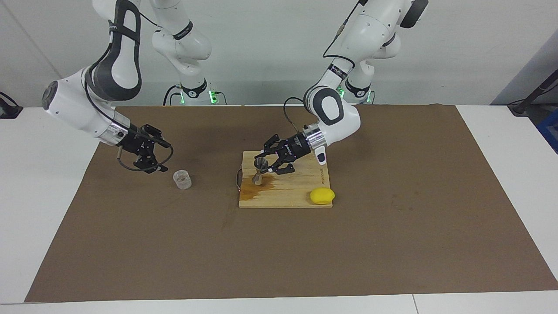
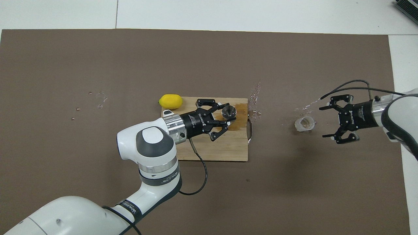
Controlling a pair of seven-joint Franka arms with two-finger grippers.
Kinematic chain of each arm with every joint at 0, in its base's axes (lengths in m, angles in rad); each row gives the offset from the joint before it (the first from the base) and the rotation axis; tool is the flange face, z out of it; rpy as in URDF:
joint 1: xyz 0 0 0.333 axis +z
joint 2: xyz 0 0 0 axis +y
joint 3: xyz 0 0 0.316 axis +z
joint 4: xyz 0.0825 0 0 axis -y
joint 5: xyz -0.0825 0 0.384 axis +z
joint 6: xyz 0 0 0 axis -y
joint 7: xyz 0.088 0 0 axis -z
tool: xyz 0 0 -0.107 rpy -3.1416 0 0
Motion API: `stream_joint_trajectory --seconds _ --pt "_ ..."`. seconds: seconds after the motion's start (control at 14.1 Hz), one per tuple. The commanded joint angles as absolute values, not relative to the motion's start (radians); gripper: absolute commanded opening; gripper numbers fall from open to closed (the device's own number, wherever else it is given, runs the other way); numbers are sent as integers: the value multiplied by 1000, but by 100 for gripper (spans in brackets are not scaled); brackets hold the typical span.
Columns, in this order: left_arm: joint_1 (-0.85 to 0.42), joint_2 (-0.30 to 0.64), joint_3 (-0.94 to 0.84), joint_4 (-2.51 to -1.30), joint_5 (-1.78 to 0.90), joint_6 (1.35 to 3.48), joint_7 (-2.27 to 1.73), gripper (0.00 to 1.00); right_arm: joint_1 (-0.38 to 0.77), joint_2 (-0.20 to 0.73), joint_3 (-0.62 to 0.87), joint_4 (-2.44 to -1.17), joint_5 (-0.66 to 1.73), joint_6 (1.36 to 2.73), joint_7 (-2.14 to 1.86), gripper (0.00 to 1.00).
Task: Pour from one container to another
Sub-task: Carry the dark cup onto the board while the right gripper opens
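Observation:
The steel hourglass jigger (image 1: 260,170) (image 2: 229,111) is upright over the wet brown stain on the wooden board (image 1: 296,192) (image 2: 212,150). My left gripper (image 1: 264,167) (image 2: 227,115) is shut on its upper cup. I cannot tell whether its foot rests on the board. The small clear glass cup (image 1: 182,179) (image 2: 304,123) stands alone on the brown mat, toward the right arm's end. Beside the cup my right gripper (image 1: 165,158) (image 2: 325,121) hangs low and open, its fingers pointing at the cup without touching it.
A yellow lemon (image 1: 322,196) (image 2: 170,101) lies at the board's corner toward the left arm's end. The board's wire handle (image 2: 250,130) sticks out toward the cup. Water droplets (image 2: 254,94) spot the mat between board and cup.

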State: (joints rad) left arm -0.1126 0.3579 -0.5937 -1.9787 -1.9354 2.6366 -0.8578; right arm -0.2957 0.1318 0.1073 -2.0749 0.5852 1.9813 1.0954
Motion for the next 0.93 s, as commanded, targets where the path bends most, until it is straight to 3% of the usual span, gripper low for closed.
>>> stream_joint_trajectory --seconds 0.0,0.36,0.43,0.85 --pt "-146 382 -581 -1956 -1970 2707 -824 0 -324 150 120 -2134 643 2055 1008 100" --pt "-150 387 -583 -1954 -1973 2735 -825 0 -343 221 120 -2183 768 2137 885 100" --pt "-150 387 -583 -1954 -1985 2738 -837 99 -357 245 120 -2183 793 2137 850 100" --pt "-181 382 -583 -1953 -1993 2743 -834 100 -364 284 120 -2181 893 2137 792 99"
